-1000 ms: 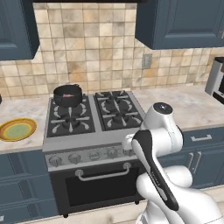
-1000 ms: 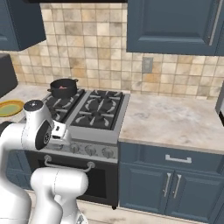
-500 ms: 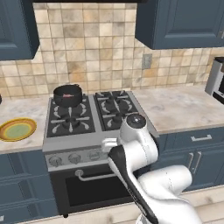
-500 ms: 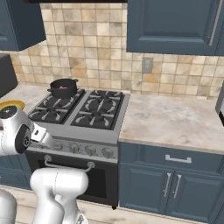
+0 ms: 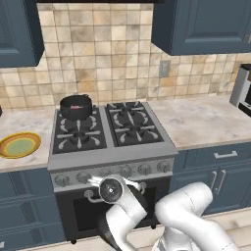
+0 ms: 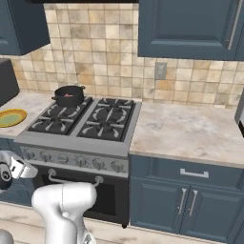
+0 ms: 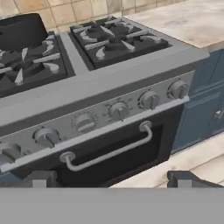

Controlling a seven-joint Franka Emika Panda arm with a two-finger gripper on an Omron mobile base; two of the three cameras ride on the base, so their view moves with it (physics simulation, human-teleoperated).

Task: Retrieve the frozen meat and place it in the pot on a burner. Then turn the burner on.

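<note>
The black pot [image 5: 76, 106] stands on the rear-left burner of the stove, also seen as the pot [image 6: 69, 95] and at the top left as the pot [image 7: 21, 30]. A bit of pinkish-red frozen meat [image 5: 75, 106] shows inside it, as does the meat [image 6: 68, 95]. The front-left burner [image 5: 77, 138] is bare. My hand [image 5: 112, 189] hangs low in front of the oven, below the knob row. My gripper [image 7: 113, 179] is open, its fingertips [image 7: 40, 178] wide apart with nothing between them, facing the stove front from a short way off.
A row of silver knobs [image 7: 119, 110] runs along the stove front above the oven handle [image 7: 109, 151]. A yellow-rimmed green plate [image 5: 19, 145] lies on the counter left of the stove. Marble counter [image 6: 186, 128] and blue cabinets [image 6: 190, 200] lie to the right.
The arm has swung down and to the left, from beside the stove's right edge to low in front of the oven door. The gripper stayed open. Pot and plate have not moved.
</note>
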